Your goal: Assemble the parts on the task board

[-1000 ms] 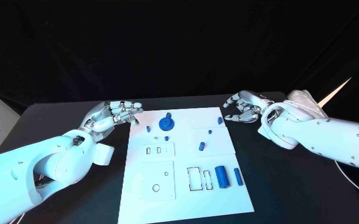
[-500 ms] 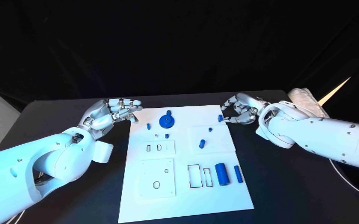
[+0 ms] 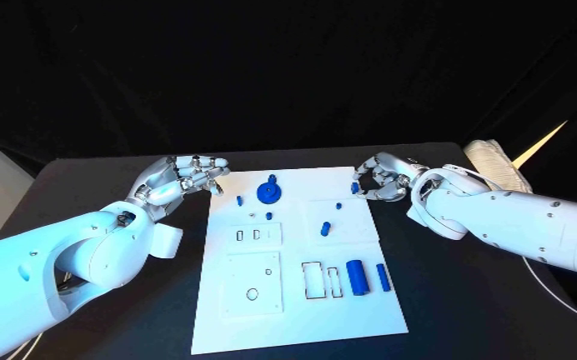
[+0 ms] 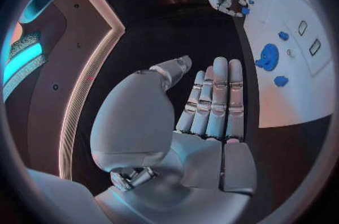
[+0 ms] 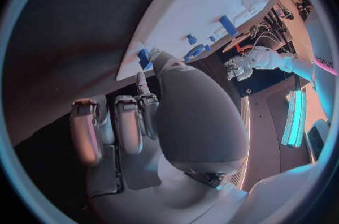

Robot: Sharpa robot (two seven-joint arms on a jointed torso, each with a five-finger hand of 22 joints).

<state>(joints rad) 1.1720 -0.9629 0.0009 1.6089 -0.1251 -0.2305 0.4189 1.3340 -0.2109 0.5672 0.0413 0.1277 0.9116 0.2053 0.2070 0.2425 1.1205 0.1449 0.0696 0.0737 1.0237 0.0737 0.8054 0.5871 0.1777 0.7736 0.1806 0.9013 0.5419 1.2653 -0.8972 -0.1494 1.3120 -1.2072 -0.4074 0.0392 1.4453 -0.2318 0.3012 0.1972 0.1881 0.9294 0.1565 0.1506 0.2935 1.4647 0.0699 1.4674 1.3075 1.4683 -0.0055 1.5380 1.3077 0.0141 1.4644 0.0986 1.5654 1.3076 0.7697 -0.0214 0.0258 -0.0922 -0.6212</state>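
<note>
1. The black surface (image 3: 144, 310) carries the white task board (image 3: 294, 327), which lies lengthwise in the middle between the two arms.
2. The left hand (image 3: 183, 178) sits just off the board's far left corner, fingers loosely curled and apart, holding nothing; the left wrist view shows its fingers (image 4: 213, 100) laid side by side over bare surface.
3. The right hand (image 3: 383, 178) is at the board's far right edge, fingers curled in around a small blue part (image 3: 356, 187); whether it grips the piece I cannot tell.
4. A blue round part (image 3: 269, 192) stands near the board's far end.
5. Two blue cylinders (image 3: 357, 277) lie side by side near the board's right edge.
</note>
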